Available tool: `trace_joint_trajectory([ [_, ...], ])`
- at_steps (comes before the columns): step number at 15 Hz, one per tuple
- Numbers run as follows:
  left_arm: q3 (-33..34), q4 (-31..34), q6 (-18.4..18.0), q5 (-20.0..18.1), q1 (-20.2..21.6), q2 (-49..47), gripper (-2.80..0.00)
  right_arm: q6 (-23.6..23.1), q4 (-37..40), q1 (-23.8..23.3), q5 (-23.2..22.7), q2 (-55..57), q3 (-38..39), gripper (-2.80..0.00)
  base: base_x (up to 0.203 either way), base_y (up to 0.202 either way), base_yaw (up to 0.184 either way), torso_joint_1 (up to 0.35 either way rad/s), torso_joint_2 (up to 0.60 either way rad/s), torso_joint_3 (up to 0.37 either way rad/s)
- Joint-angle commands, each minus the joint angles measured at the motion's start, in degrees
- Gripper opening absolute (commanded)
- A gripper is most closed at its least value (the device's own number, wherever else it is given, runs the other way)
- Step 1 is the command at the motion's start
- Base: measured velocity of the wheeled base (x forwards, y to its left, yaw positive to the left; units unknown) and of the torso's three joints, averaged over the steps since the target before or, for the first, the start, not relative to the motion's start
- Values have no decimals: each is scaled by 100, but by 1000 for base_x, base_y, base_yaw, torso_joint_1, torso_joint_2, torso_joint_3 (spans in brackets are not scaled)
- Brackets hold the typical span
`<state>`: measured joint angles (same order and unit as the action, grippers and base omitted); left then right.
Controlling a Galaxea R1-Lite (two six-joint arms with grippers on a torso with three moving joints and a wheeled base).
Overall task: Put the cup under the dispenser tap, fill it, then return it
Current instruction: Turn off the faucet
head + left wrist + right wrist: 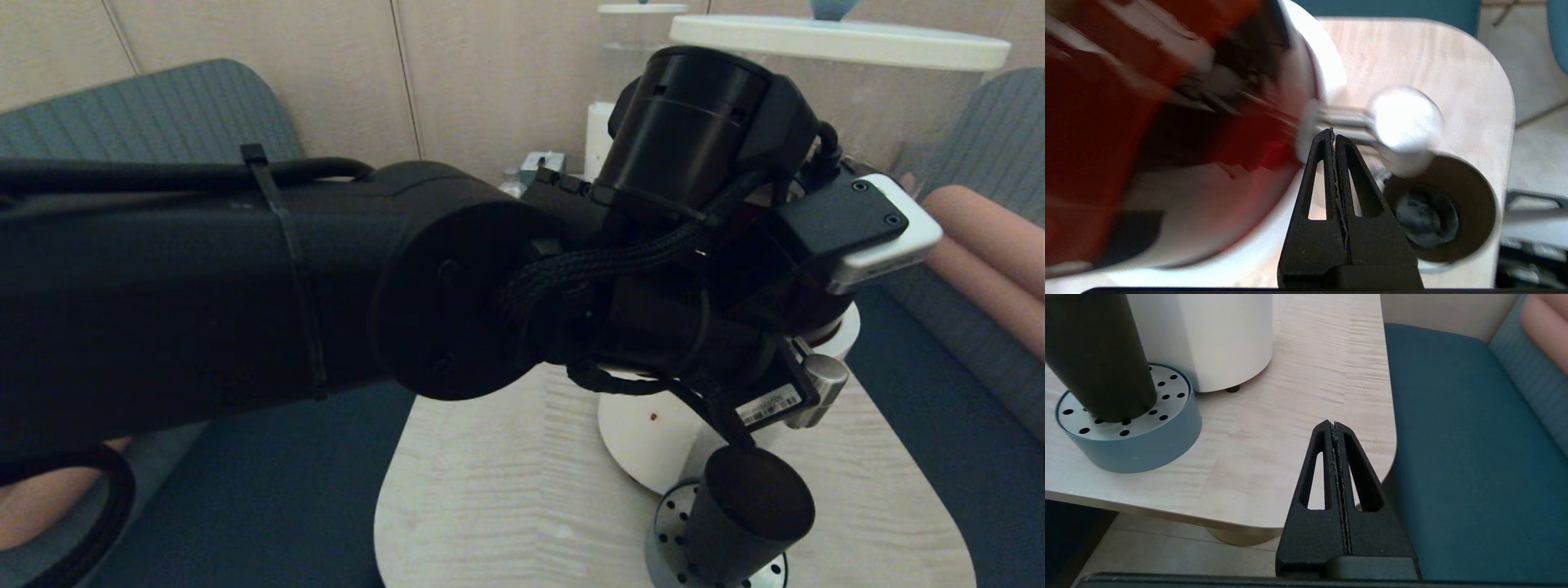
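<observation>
1. We see the cup upright on the perforated drip tray, directly under the dispenser tap; contents unclear.
2. Dispenser tank holds dark brown liquid.
3. Left gripper: fingers clenched, empty, tips at the tap stem.
4. Right gripper: clenched, empty, parked near the table's right edge.

My left gripper has its jaws pressed together, holding nothing, the tips right at the stem of the dispenser tap. The tap's round steel knob sticks out just beyond them. Under the knob stands the cup, mouth open toward me, on the perforated drip tray. Beside me looms the blurred dispenser, dark reddish-brown liquid above its white base.
</observation>
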<state>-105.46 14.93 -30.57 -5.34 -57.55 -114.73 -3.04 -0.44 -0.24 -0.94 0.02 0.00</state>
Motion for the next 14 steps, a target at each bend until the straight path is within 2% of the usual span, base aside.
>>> trace_joint_trajectory([
  [1, 232, 30, -16, 13, 7, 157, -280, -4, 0, -2, -3, -2, 18, -280, 0, 0, 0, 0, 0, 0],
  [4, 747, 3, 162, 103, 22, 447, -280, -4, 0, -2, -3, -2, 18, -280, 0, 0, 0, 0, 0, 0],
  [7, 1426, -24, 423, 382, 117, 913, -280, -4, 0, -2, -3, -2, 18, -280, 0, 0, 0, 0, 0, 0],
  [10, 2158, -20, 1470, 413, 234, 1648, -280, -4, 0, -2, -3, -2, 18, -280, 0, 0, 0, 0, 0, 0],
  [12, 2828, -40, 2061, 127, 435, 2274, -280, -4, 0, -8, -3, -2, 18, -280, 0, 0, 0, 0, 0, 0],
  [14, 3687, -387, 2278, -359, 861, 2831, -280, -4, 0, -9, -3, -2, 18, -280, 0, 0, 0, 0, 0, 0],
])
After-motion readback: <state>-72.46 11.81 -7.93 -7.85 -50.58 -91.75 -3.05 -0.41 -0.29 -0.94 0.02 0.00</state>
